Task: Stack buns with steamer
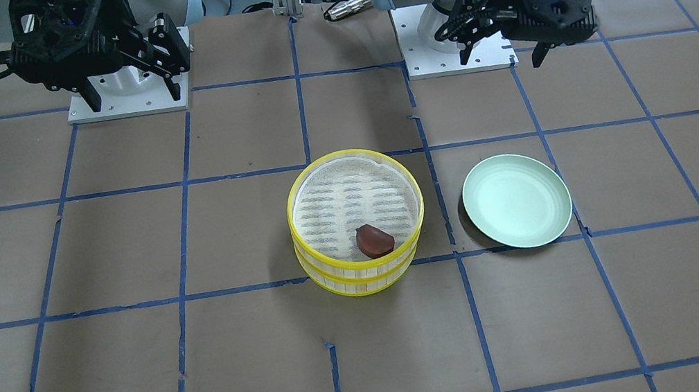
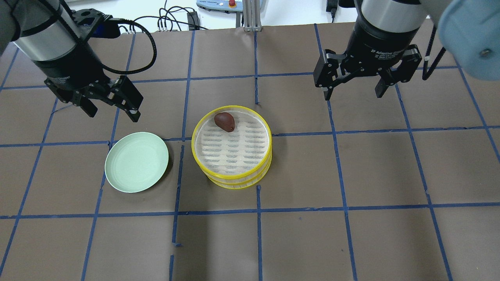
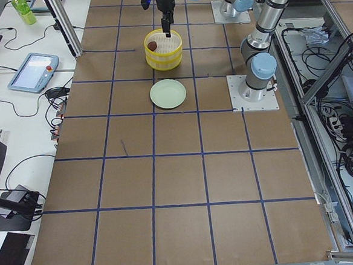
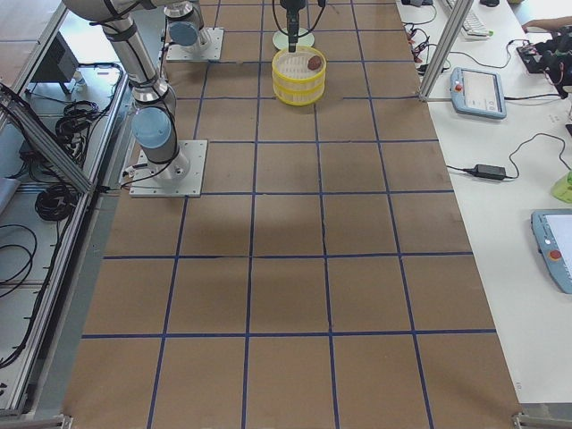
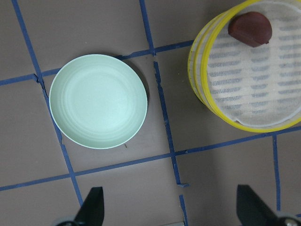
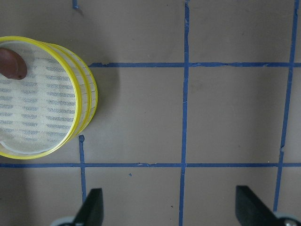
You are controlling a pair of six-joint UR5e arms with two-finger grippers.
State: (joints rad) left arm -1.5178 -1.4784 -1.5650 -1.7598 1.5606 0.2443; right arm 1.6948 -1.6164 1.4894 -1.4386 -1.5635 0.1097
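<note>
A yellow two-tier steamer (image 2: 234,154) stands mid-table, also in the front view (image 1: 350,199). The dark reddish-brown bun (image 2: 224,121) lies on the top tier's mat, near its rim on the far side from the robot; it also shows in the front view (image 1: 374,240) and both wrist views (image 5: 250,29) (image 6: 11,63). The white bun is not in view. My left gripper (image 2: 113,114) is open and empty, above the table near the pale green plate (image 2: 136,162). My right gripper (image 2: 353,95) is open and empty, well to the steamer's right.
The plate is empty and lies just left of the steamer (image 5: 254,94). Brown paper with blue tape lines covers the table. Both arm bases (image 1: 126,94) stand at the robot's edge. Tablets and cables lie on side benches beyond the table.
</note>
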